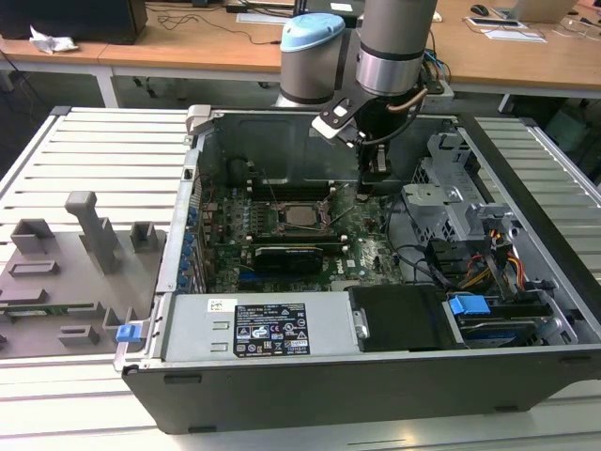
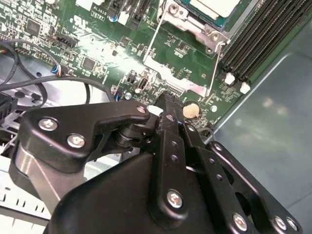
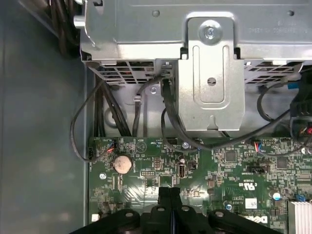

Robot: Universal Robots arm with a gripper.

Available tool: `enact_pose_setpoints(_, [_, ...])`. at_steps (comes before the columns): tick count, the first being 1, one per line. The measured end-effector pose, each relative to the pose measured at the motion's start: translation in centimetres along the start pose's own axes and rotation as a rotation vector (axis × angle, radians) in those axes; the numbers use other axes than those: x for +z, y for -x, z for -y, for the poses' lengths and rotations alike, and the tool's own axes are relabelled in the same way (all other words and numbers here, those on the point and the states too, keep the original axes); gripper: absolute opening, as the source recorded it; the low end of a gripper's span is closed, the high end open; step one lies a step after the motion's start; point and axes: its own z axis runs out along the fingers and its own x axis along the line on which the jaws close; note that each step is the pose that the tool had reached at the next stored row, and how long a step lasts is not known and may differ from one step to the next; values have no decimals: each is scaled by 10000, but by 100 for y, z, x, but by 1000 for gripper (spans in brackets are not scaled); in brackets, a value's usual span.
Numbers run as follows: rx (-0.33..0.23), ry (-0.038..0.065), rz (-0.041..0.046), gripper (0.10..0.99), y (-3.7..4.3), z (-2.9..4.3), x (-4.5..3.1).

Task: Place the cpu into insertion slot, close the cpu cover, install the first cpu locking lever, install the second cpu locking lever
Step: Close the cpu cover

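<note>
Green motherboard (image 3: 229, 170) carries the square, silver-topped cpu (image 1: 302, 215); hand (image 3: 169, 190) pressed together, holding nothing.

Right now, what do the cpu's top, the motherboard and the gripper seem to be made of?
The cpu: metal, matt silver sheen. The motherboard: green lacquered board, likely fibreglass; glossy glints. The gripper: black, likely coated metal or plastic; matt, bright screws.
</note>
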Motion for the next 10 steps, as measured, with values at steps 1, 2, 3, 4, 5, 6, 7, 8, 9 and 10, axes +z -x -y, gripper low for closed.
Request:
enact_pose_setpoints(1, [-6, -4, -2, 106, 0, 1, 13])
enact_pose_setpoints(2, [-16, -6, -3, 106, 0, 1, 18])
enact_pose_setpoints(3, [-30, -10, -2, 106, 1, 4, 18])
enact_pose_setpoints(4, [-34, -11, -3, 106, 1, 9, 18])
enact_pose_setpoints(5, [-35, -10, -6, 106, 0, 21, 18])
enact_pose_setpoints(6, [-35, -10, -6, 106, 0, 30, 18])
enact_pose_setpoints(7, [-37, -10, -7, 106, 0, 41, 17])
enact_pose_setpoints(8, [-38, -10, -6, 106, 1, 52, 17])
enact_pose_setpoints(9, [-37, -10, -7, 106, 1, 63, 16])
enact_pose_setpoints(10, [-38, -9, -7, 106, 1, 70, 16])
